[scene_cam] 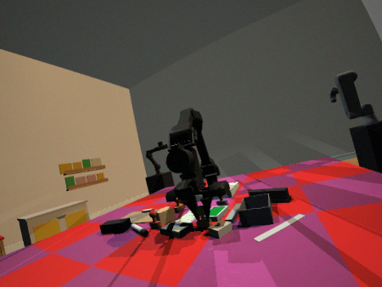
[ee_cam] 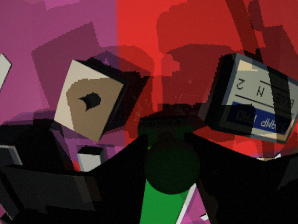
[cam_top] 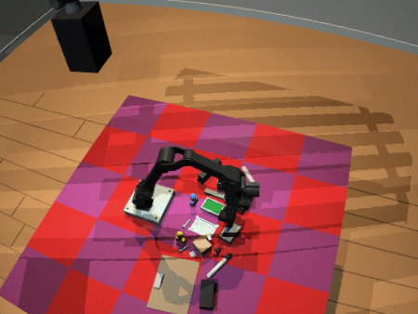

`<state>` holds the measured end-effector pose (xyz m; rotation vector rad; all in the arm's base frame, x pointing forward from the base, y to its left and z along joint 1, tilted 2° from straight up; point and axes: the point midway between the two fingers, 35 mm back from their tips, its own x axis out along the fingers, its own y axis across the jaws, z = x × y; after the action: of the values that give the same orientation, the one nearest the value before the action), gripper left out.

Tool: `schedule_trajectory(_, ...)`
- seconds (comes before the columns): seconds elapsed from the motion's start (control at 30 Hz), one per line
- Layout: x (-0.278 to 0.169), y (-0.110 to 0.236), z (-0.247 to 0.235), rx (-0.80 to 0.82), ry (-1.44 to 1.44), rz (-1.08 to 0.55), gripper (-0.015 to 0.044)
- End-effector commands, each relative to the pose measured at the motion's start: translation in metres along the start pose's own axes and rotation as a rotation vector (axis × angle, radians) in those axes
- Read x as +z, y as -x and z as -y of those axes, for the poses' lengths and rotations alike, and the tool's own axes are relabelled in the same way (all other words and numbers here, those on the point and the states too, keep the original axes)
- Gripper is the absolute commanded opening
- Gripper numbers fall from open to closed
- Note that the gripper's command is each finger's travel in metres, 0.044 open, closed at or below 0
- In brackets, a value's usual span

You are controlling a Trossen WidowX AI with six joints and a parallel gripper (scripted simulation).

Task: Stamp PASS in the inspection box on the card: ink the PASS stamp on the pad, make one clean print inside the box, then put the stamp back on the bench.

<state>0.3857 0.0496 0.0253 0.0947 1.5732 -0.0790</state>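
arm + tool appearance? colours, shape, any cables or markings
The arm is matte black all over, built of blocky, rounded links, on a pale grey square base plate. The tool is black too, with two broad, flat fingers. No cables, labels or markings can be made out in any view.

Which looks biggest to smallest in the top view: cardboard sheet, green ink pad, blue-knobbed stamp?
1. Cardboard sheet, clearly largest.
2. Green ink pad.
3. Blue-knobbed stamp, smallest.
All lie on the mat at similar distance, so the order seems reliable.

Checked mat (cam_top: 302, 200) — card (cam_top: 202, 226), marker (cam_top: 219, 266).
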Motion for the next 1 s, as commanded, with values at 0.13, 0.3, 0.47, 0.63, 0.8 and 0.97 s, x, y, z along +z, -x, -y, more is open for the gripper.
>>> schedule_trajectory(0.13,0.001,0.004,0.000,0.001,0.000,0.001,0.0000)
schedule_trajectory(0.3,0.001,0.007,0.000,0.001,0.000,0.001,0.0000)
schedule_trajectory(0.47,0.001,0.009,0.000,0.001,0.000,0.001,0.0000)
schedule_trajectory(0.63,0.001,0.012,0.000,0.002,0.000,0.001,0.0000)
schedule_trajectory(0.8,0.001,0.014,0.000,0.002,0.000,0.001,0.0000)
schedule_trajectory(0.97,0.001,0.016,0.000,0.002,0.000,0.001,0.0000)
